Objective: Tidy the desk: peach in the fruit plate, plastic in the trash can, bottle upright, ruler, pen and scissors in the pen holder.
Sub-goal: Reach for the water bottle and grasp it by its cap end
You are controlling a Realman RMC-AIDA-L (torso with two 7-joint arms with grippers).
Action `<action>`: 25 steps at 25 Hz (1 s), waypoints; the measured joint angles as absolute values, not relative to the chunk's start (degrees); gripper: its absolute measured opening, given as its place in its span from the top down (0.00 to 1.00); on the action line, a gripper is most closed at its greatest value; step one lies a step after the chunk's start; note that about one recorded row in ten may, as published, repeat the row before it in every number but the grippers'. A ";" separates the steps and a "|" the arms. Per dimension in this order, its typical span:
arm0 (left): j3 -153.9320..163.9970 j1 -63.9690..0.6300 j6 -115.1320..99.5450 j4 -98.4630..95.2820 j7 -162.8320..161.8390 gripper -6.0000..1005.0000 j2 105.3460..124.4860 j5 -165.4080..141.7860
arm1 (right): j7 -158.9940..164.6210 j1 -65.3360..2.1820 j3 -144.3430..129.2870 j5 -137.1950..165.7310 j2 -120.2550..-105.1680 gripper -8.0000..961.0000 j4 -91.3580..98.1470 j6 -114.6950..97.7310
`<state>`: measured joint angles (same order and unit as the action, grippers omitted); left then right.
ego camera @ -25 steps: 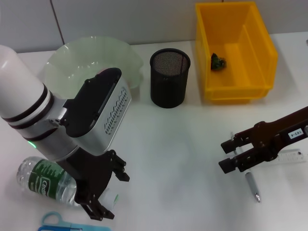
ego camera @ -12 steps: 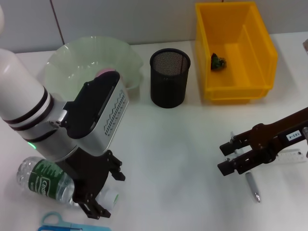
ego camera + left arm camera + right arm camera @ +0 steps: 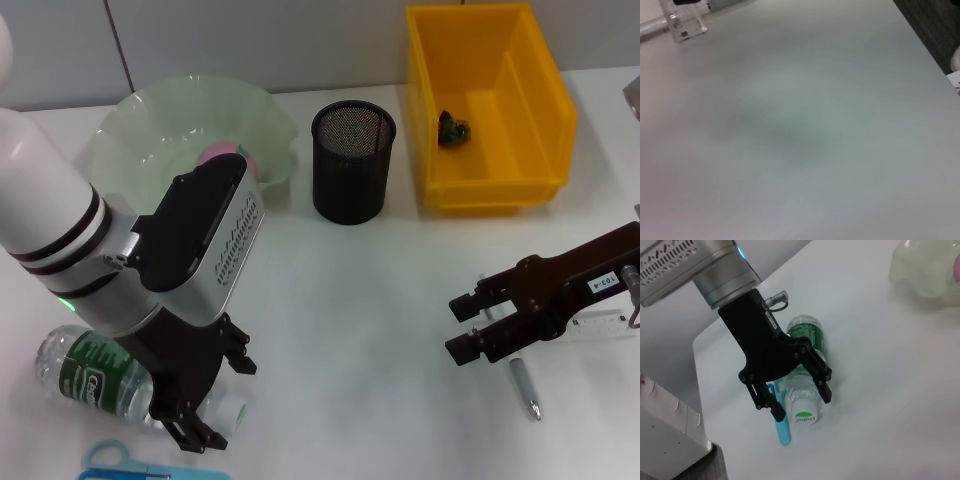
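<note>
Bottle (image 3: pixel 95 380) lies on its side at the near left of the table (image 3: pixel 360 330), its capped neck between the spread fingers of the left gripper (image 3: pixel 205 400). Right gripper (image 3: pixel 465 325) hovers open, empty, beside the pen (image 3: pixel 525 390).

A flat white worktop (image 3: pixel 380 300) is seen across the scene. Behind it, a pale grey wall (image 3: pixel 250 40) is seen, with a thin dark line running down it.
</note>
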<state>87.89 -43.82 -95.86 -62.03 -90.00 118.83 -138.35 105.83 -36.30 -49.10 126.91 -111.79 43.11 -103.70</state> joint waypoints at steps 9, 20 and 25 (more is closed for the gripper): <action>88.69 -43.75 -95.40 -62.04 -89.99 0.31 118.83 -138.35 | 105.80 -36.30 -48.71 126.83 -111.80 0.17 43.24 -103.91; 89.31 -43.50 -94.73 -62.01 -90.13 0.31 118.82 -138.34 | 105.79 -36.30 -48.69 126.82 -111.80 0.17 43.24 -103.90; 89.31 -43.50 -94.74 -61.97 -90.20 0.31 118.82 -138.35 | 105.78 -36.44 -48.69 126.82 -111.80 0.17 43.24 -103.81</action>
